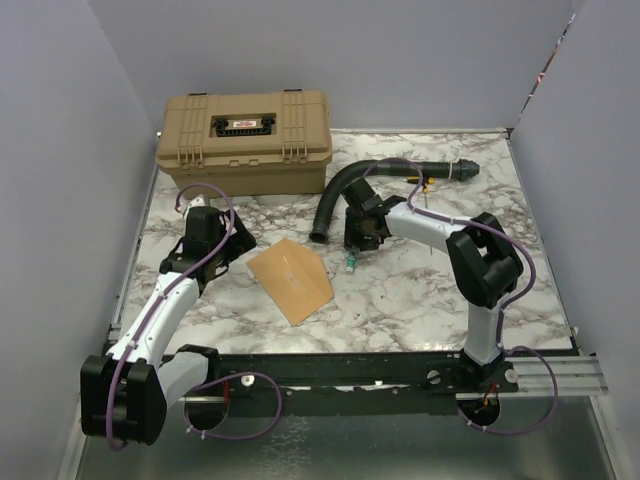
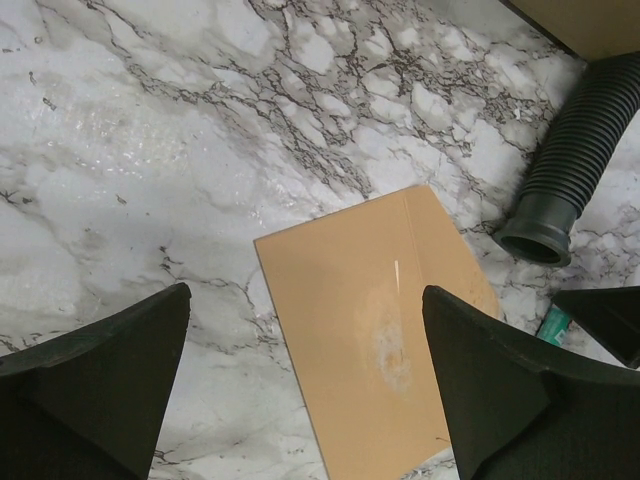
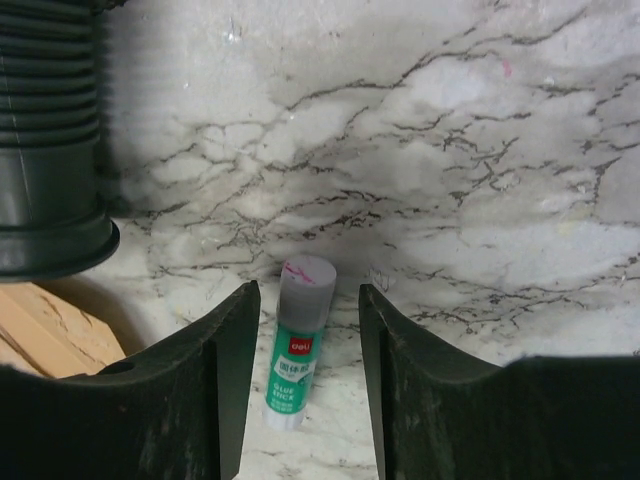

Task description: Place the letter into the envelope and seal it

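Right wrist shows right gripper [image 3: 307, 295] half-open astride the glue stick [image 3: 295, 352] beside a hose [image 3: 50, 150]; left gripper [image 2: 305, 293] gapes empty above envelope [image 2: 375, 330].

A glue stick [image 3: 297, 345] sits between the parted fingers [image 3: 200, 400].

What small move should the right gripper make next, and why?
Probably close the right gripper on the small green-labelled glue stick: it sits between the open fingers, with a gap at each side. The orange-tan paper envelope lies flat on the marble table near the open left gripper, likely waiting for glue.
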You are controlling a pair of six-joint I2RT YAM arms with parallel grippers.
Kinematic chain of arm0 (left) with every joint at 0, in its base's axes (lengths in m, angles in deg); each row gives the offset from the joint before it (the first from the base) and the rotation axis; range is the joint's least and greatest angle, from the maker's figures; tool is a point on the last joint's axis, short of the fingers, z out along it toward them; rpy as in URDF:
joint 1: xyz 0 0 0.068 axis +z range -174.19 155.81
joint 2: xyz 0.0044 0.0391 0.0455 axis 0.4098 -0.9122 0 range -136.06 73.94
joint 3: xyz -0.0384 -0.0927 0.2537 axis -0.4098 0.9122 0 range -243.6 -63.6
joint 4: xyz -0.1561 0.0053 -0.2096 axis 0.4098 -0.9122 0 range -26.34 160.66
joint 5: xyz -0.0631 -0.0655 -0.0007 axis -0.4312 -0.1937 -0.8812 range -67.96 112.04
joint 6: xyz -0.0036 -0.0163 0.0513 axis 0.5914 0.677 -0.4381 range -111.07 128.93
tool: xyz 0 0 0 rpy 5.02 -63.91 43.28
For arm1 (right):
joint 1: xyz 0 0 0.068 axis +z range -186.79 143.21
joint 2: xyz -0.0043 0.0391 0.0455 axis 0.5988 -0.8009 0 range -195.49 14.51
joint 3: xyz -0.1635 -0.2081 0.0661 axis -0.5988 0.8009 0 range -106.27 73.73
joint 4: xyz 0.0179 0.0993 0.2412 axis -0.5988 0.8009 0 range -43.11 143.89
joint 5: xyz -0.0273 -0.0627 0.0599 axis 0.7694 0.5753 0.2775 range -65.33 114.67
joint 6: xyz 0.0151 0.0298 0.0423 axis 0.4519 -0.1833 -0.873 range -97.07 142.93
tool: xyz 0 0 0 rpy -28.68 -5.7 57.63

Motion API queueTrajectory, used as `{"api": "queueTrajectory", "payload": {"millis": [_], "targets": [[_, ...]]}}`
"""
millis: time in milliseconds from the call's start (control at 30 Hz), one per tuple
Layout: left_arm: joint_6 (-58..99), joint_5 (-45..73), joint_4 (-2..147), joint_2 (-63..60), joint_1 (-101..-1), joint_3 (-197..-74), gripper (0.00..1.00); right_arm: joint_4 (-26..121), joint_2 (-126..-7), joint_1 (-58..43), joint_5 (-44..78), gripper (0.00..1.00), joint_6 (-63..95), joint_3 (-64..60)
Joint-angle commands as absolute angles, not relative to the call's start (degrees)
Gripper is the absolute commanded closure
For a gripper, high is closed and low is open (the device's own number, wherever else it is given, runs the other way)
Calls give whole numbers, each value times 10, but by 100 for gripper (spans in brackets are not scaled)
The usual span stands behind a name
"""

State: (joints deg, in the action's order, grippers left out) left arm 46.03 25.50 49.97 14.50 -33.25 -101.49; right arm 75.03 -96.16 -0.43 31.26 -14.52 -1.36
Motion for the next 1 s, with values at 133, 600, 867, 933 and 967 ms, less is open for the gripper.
{"api": "queueTrajectory", "payload": {"millis": [133, 600, 867, 933, 967], "targets": [[441, 238, 522, 128, -330, -1040, 1, 809, -1005, -2, 354, 57, -147, -69], [444, 190, 521, 92, -330, -1058, 1, 865, -1021, -3, 289, 59, -143, -94], [448, 180, 526, 100, -330, -1051, 1, 851, -1012, -2, 276, 74, -158, -75], [444, 166, 531, 106, -329, -1049, 1, 837, -1006, -3, 282, 83, -163, -68], [439, 158, 534, 109, -330, -1050, 1, 824, -998, -3, 286, 85, -164, -63]]}}
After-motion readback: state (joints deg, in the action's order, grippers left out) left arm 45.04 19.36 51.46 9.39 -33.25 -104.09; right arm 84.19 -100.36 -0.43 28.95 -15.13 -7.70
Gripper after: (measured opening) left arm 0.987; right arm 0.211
